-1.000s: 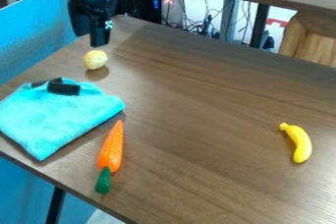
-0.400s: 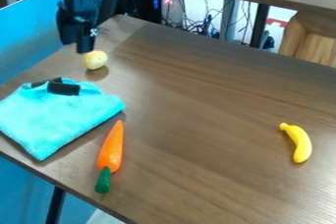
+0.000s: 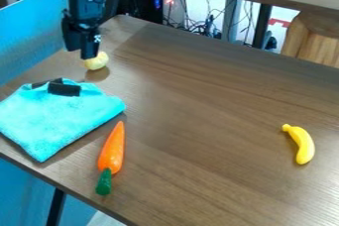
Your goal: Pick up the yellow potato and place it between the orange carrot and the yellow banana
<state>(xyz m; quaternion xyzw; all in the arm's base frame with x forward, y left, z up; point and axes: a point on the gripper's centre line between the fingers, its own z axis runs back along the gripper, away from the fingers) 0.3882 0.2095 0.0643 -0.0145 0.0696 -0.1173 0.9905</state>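
black gripper at my 11 o'clock, by yellow ball; can't tell if spread; cloth at 9.

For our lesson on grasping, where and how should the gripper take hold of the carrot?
Probably best around the thick orange body of the carrot, from straight above, closing across its narrow width. It lies flat and long, with open sides there. The tapering tip looks a poorer choice: it is slimmer and lies close to the blue cloth.
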